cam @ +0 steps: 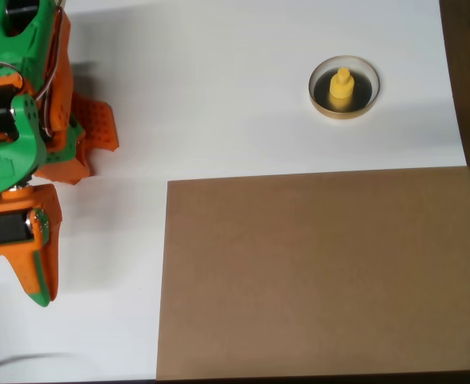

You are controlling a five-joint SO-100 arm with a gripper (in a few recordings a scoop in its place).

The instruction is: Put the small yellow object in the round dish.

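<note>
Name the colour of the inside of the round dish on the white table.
Dark, glossy black inside the round dish, with a pale tan rim; the overhead view shows it best.

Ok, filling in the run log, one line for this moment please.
object: small yellow object upright inside round dish | pincer: at left edge, away from dish, holding nothing | brown board: bare | task: looks done

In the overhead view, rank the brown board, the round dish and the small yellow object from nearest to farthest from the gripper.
Measured from the gripper at lower left:
1. Brown board: fills the lower right, its left edge closest.
2 and 3. Round dish and small yellow object: upper right. The object sits inside the dish, so they are too close to rank.
</note>
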